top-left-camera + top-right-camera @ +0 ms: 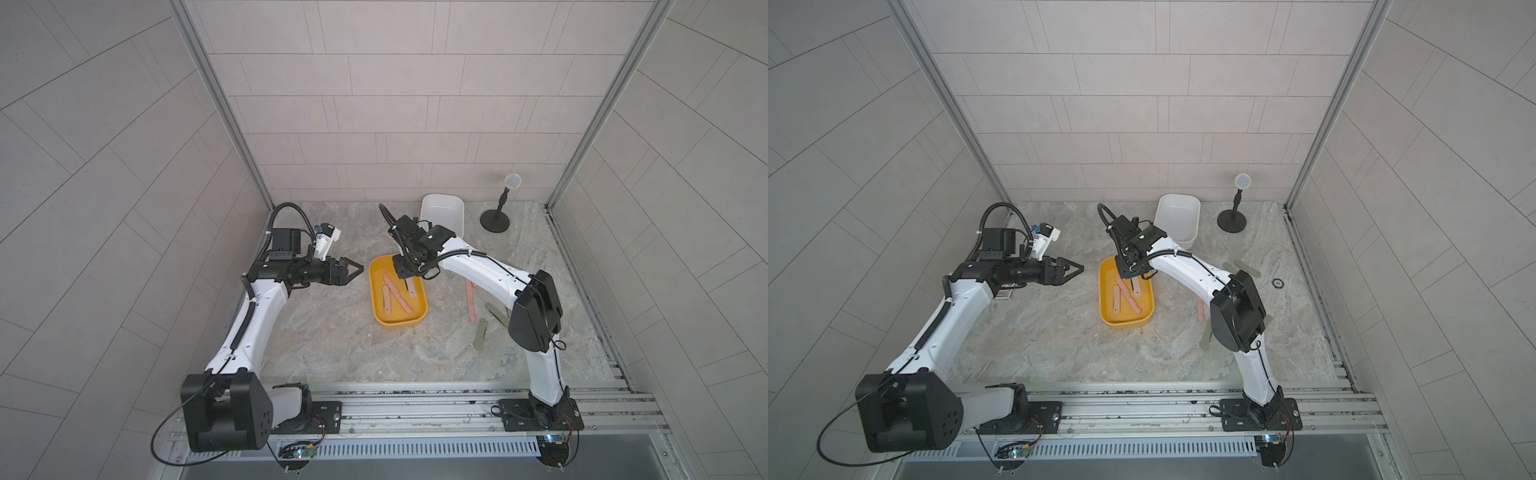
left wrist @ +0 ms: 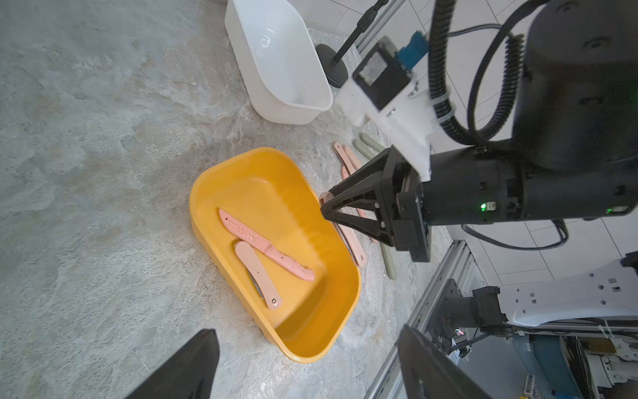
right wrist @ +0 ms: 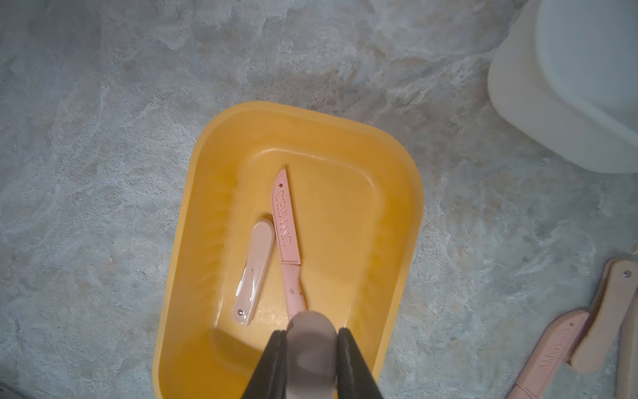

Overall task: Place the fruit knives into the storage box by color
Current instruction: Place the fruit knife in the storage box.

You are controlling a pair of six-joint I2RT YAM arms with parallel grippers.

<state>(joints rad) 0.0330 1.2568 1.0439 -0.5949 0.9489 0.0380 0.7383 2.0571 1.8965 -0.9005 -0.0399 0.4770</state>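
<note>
My right gripper (image 1: 404, 277) (image 3: 310, 333) is shut on a folded salmon-pink fruit knife (image 3: 312, 349) (image 2: 354, 241), holding it over the yellow storage box (image 1: 399, 326) (image 1: 1125, 324) (image 3: 193, 172). Two pink knives lie inside that box: a long sheathed one (image 3: 286, 224) (image 2: 262, 241) and a folded one (image 3: 255, 269) (image 2: 257, 273). A white storage box (image 1: 442, 208) (image 1: 1177, 216) stands behind it, with nothing showing in it. More pink knives (image 1: 471, 305) (image 3: 552, 345) and grey-green knives (image 1: 481, 334) (image 1: 1246, 266) lie on the table under my right arm. My left gripper (image 1: 355, 266) (image 2: 305, 330) hovers open left of the yellow box.
A black stand with a round head (image 1: 494, 220) is at the back right. A small printed card box (image 1: 1005, 294) lies under my left arm. Metal rails (image 1: 415, 399) run along the front edge, and tiled walls close in three sides.
</note>
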